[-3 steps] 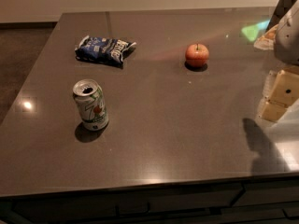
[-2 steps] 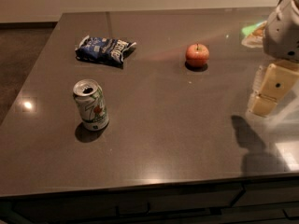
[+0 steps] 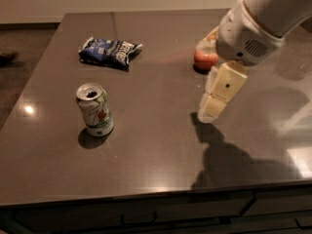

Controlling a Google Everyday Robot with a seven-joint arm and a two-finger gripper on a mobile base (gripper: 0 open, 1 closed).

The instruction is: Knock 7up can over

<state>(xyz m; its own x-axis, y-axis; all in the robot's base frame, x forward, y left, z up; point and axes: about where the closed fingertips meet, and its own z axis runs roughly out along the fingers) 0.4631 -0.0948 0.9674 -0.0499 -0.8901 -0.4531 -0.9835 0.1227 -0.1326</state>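
Observation:
The 7up can [image 3: 95, 109] stands upright on the dark table [image 3: 156, 150], left of centre. It is white and silver with green lettering, a red dot and an open silver top. My gripper [image 3: 208, 112] hangs over the table right of centre, pointing down and to the left. It is well to the right of the can and does not touch it. The white arm reaches in from the upper right corner.
A dark blue chip bag [image 3: 109, 51] lies at the back left. A red apple [image 3: 205, 59] sits at the back, partly hidden behind my arm. The table's front edge runs along the bottom, and its left edge drops to the floor.
My arm and gripper have moved left from the table's right edge toward the middle, now in front of the apple. The can, bag and apple have not moved.

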